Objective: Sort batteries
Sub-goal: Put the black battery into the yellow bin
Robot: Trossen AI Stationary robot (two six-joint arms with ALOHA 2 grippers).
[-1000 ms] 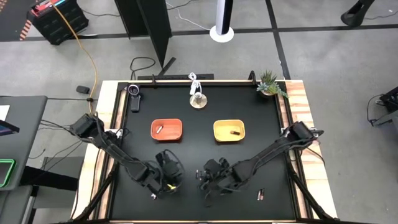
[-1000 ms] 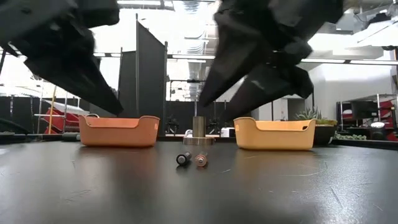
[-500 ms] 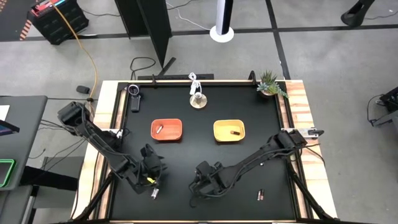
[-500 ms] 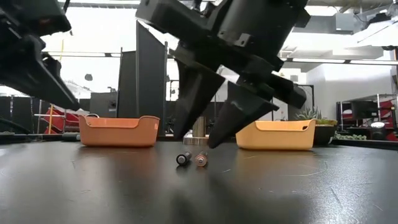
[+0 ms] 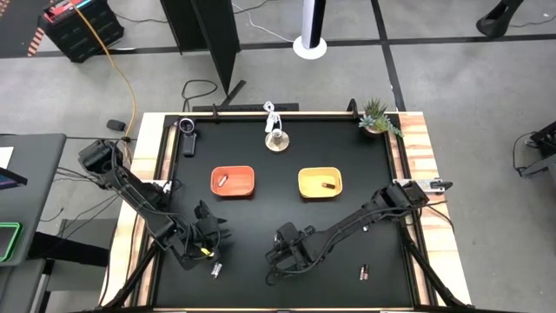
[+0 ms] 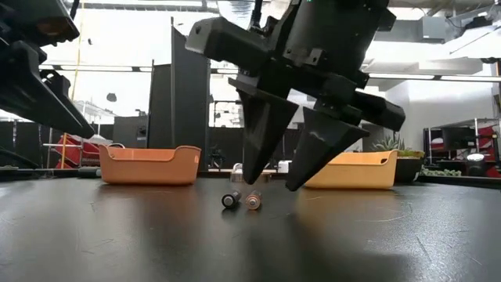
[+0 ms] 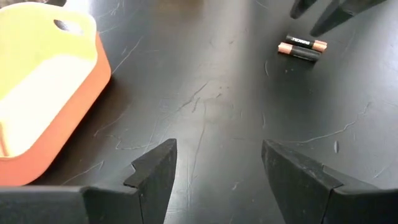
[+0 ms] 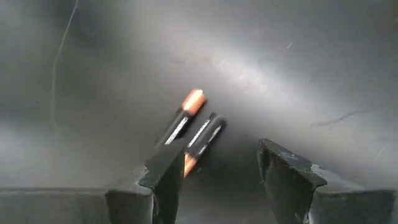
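High view: both arms pulled toward the left, right gripper over the dark pair

High view showed the right gripper (image 5: pixel 280 259) had slid down-table and to its left over the last second, ending near the front of the table (image 5: pixel 261 148). Low view put its 2 spread fingers (image 6: pixel 262 145) hanging just above and behind 2 dark batteries (image 6: pixel 241 201) lying touching, side by side. Right wrist view confirmed it: jaws wide apart, nothing between them, the pair (image 8: pixel 196 127) just ahead of the tips. No contact yet.

Left gripper (image 5: pixel 208 233) had also drawn back toward the left, away from centre. Jaws open and empty in the left wrist view, orange tray (image 7: pixel 43 87) off to one side, same dark pair (image 7: pixel 303 48) farther off with the right arm's fingertips above it.

Other cells: 1 silvery cell (image 5: pixel 216 271) on the table just in front of the left gripper, 1 dark cell (image 5: pixel 365 273) well off to the front-right. Orange tray (image 5: pixel 233 182) held 1 light cell, yellow tray (image 5: pixel 320 183) held 1 dark one.

Read: sorting looked partly done, 4 cells loose. Right arm seemed lined up to pick 1 of the touching pair; the neighbour could get nudged or rolled.
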